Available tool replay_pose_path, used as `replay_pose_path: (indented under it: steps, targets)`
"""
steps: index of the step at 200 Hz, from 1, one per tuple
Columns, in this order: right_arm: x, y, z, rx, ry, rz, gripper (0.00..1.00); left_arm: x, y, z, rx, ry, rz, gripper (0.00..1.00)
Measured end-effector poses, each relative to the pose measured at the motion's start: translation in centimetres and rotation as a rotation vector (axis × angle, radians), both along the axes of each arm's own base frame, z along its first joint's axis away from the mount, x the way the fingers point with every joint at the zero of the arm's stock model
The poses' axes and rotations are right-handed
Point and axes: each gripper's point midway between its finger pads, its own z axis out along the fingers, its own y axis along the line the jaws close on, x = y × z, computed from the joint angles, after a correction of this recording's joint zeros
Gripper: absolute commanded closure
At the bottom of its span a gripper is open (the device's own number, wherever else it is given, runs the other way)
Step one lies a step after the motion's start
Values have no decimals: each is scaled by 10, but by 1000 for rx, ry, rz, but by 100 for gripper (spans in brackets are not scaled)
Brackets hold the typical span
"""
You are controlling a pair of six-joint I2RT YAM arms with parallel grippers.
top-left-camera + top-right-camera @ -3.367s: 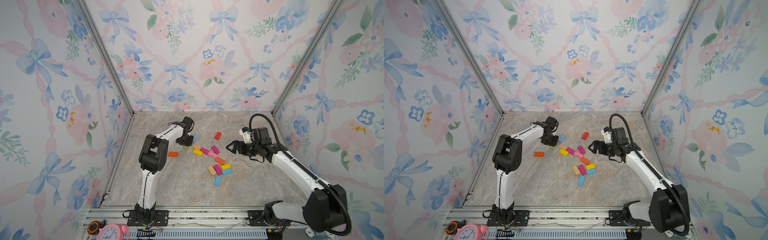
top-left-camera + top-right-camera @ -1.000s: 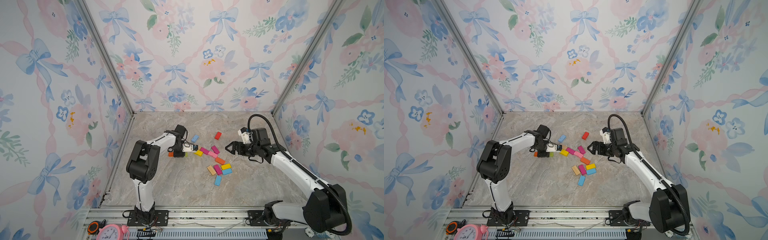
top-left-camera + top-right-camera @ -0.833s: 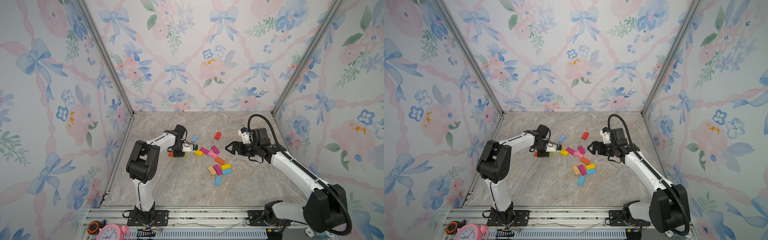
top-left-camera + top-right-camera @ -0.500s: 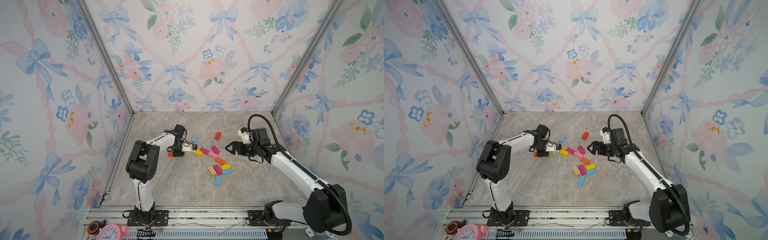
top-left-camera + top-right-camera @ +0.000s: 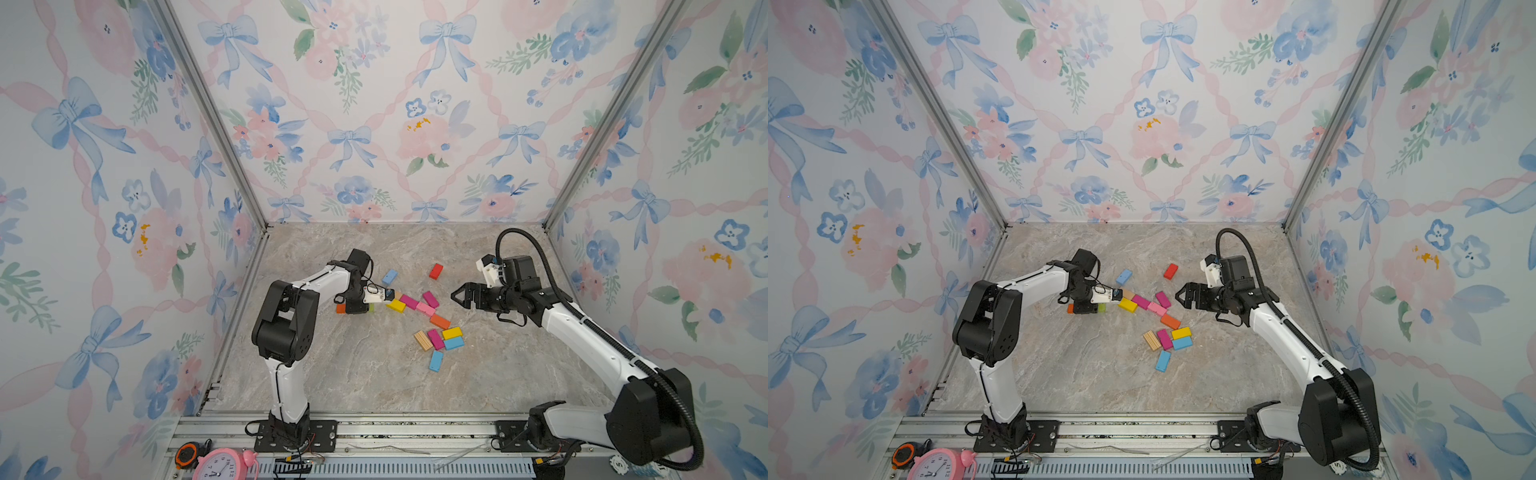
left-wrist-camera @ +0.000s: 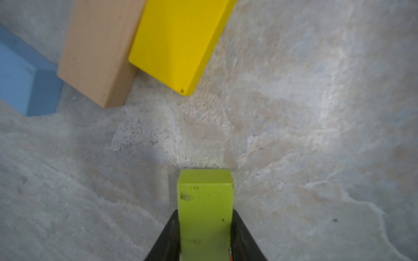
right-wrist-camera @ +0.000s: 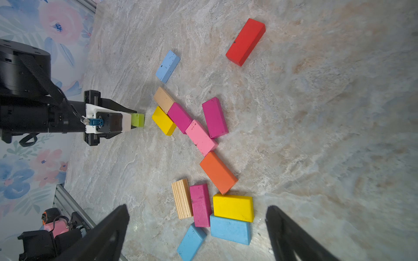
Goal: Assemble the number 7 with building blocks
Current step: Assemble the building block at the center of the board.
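Observation:
My left gripper (image 6: 204,217) is opening around a lime green block (image 6: 204,198), fingers at both its sides, low at the marble floor. In both top views the green block (image 5: 371,308) (image 5: 1101,308) lies in line with an orange block (image 5: 340,308), with the left gripper (image 5: 365,308) over them. Just ahead sit a yellow block (image 6: 178,43) and a plain wood block (image 6: 97,52). The right gripper (image 5: 457,296) (image 7: 197,209) hangs open above the floor, holding nothing, to the right of the blocks.
A slanting run of magenta (image 5: 409,301), pink (image 5: 425,309) and orange (image 5: 439,321) blocks leads to a cluster of striped wood (image 5: 423,340), magenta, yellow and blue (image 5: 453,343) blocks. A light blue block (image 5: 389,276) and a red block (image 5: 435,271) lie apart at the back.
Since the oldest frames my left gripper has come forward and down, bringing the green block beside the orange one. Over the last second nothing visibly shifts. The right arm holds still.

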Motion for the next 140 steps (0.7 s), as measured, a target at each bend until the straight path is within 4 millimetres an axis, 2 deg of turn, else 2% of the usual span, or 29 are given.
replay_pose_path:
  steps: [21,92,140]
  targets:
    - [0,-1,0,-3,-1,-2,4,3,0,0,-1,-11,0,52]
    - [2,-3,-1,-17,-7,-12,3,5,1,2,-8,-37,3,49]
    - [2,-5,1,-22,-18,-18,4,-10,4,4,-2,-22,-1,38]
